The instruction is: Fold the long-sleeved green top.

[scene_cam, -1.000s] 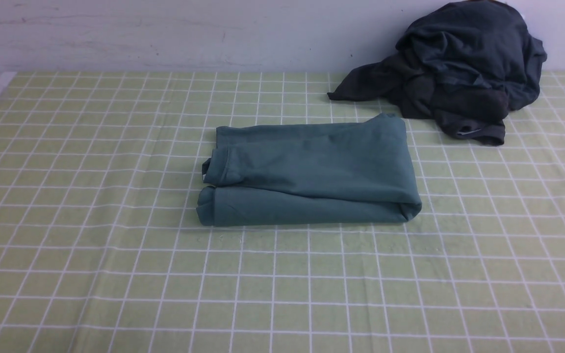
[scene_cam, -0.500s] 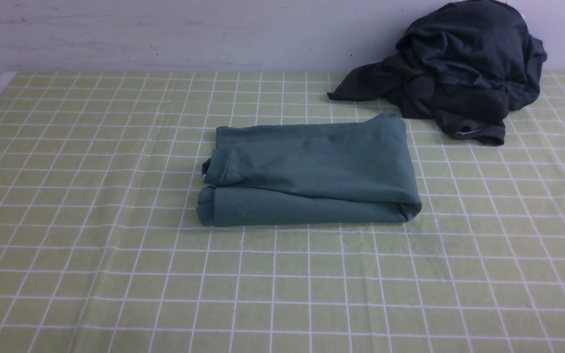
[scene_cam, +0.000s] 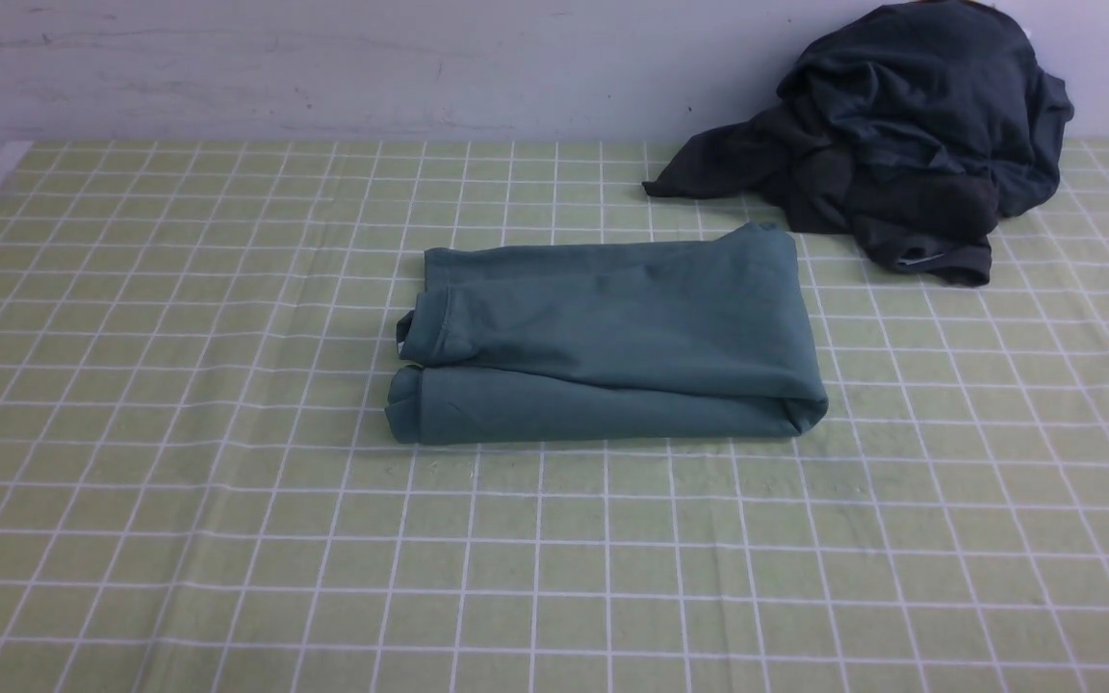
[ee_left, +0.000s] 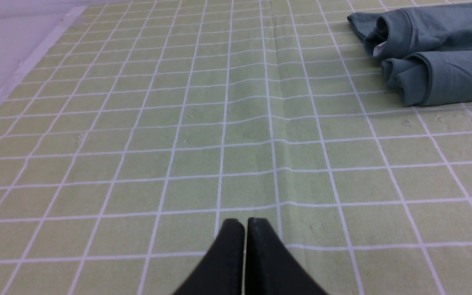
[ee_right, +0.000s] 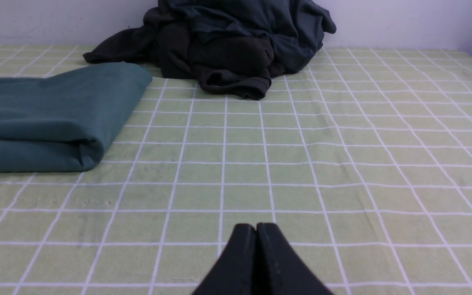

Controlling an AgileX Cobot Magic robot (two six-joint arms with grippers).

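across green checked cloth [scene_cam: 554, 539], the green top [scene_cam: 612, 327] lay folded near the middle, just beside a dark heap of clothes [scene_cam: 920, 125], while left claw [ee_left: 245, 223] and right claw [ee_right: 255, 228] were clenched, both well apart from it.

dark clothes heap [scene_cam: 901, 144] on checked cloth [scene_cam: 535, 549]

Front view: long-sleeved top [scene_cam: 612, 337] folded on checked cloth [scene_cam: 574, 539], just above centre of frame. Clothes heap [scene_cam: 920, 135] at upper right, behind top and to its right. Wall [scene_cam: 323, 67] spans upper edge, beyond cloth.
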